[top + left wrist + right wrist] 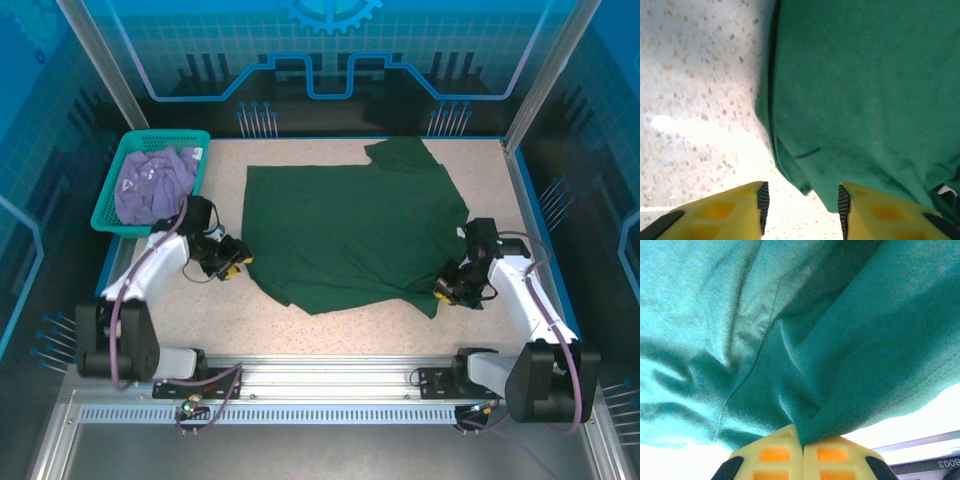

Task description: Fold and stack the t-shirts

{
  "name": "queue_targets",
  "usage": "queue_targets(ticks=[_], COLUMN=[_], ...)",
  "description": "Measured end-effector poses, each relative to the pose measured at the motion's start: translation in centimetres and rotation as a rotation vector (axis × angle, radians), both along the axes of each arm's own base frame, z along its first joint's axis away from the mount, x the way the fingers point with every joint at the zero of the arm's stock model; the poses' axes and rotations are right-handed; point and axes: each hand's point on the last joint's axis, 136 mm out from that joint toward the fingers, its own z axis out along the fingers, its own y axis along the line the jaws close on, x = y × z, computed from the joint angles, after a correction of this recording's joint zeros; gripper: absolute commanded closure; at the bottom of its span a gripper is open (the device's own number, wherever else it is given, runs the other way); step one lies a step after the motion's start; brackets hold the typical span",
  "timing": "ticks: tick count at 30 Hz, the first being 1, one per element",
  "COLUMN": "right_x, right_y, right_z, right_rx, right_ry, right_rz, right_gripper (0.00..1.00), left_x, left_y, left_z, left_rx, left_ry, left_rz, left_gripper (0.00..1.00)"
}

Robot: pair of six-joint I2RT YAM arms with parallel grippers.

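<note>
Evidently limp and light, the dark green cloth t-shirt [350,225] wants pinching by its hem. Right hand [801,441] grips a fold; left hand [801,201] gapes.

Small digits [949,463] that appear to read "8003", cut by the frame's edge, are printed on a grey metal rail [920,445] at 4 o'clock in the right wrist view. From overhead, a pale print [133,183] on the lavender t-shirt [158,180], lying in the teal basket [108,215] at 10 o'clock, is too small to read. A blue gear emblem [330,12] marks the back wall [450,40] at 12 o'clock.
</note>
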Motion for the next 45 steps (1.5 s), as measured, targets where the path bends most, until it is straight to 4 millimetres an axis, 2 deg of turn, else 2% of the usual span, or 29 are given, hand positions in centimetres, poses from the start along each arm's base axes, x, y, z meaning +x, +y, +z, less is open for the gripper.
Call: queue_targets(ticks=[3,5,8,10,12,15,19,21,25,28,37,45], right_x=[0.0,0.1,0.5,0.9,1.2,1.4,1.5,1.5,1.6,1.7,1.8,2.0], right_y=[0.1,0.1,0.1,0.1,0.1,0.2,0.2,0.3,0.3,0.3,0.4,0.5], right_z=[0.0,-0.1,0.0,0.1,0.1,0.0,-0.1,-0.2,-0.1,-0.1,-0.1,0.1], right_rx=[0.005,0.008,0.009,0.009,0.011,0.015,0.018,0.018,0.018,0.021,0.025,0.031], right_ry=[0.001,0.008,0.011,0.005,0.002,0.005,0.007,0.006,0.004,-0.003,-0.008,-0.020], right_rz=[0.000,0.001,0.004,0.007,0.009,0.012,0.015,0.019,0.023,0.023,0.024,0.024], right_gripper=[1.00,1.00,1.00,1.00,1.00,1.00,1.00,1.00,1.00,1.00,1.00,1.00], left_x=[-2.7,-5.0,-8.4,-9.9,-10.5,-10.3,-8.5,-7.7,-7.0,-6.8,-6.2,-5.9], left_y=[-2.0,-3.4,-4.7,-5.4,-6.2,-7.3,-8.3,-8.5,-9.0,-9.1,-9.0,-9.3], left_z=[0.4,-0.6,-2.9,-4.1,-4.8,-5.5,-5.7,-6.0,-7.1,-7.6,-8.7,-8.8], left_rx=[-0.002,-0.008,-0.015,-0.019,-0.032,-0.057,-0.100,-0.111,-0.092,-0.073,-0.039,-0.036], left_ry=[-0.030,-0.003,0.074,0.121,0.143,0.158,0.145,0.145,0.172,0.179,0.193,0.209], left_rz=[-0.047,-0.085,-0.112,-0.116,-0.109,-0.068,0.030,0.072,0.106,0.121,0.161,0.158], left_gripper=[0.80,0.81,0.73,0.67,0.63,0.59,0.59,0.61,0.72,0.74,0.67,0.67])
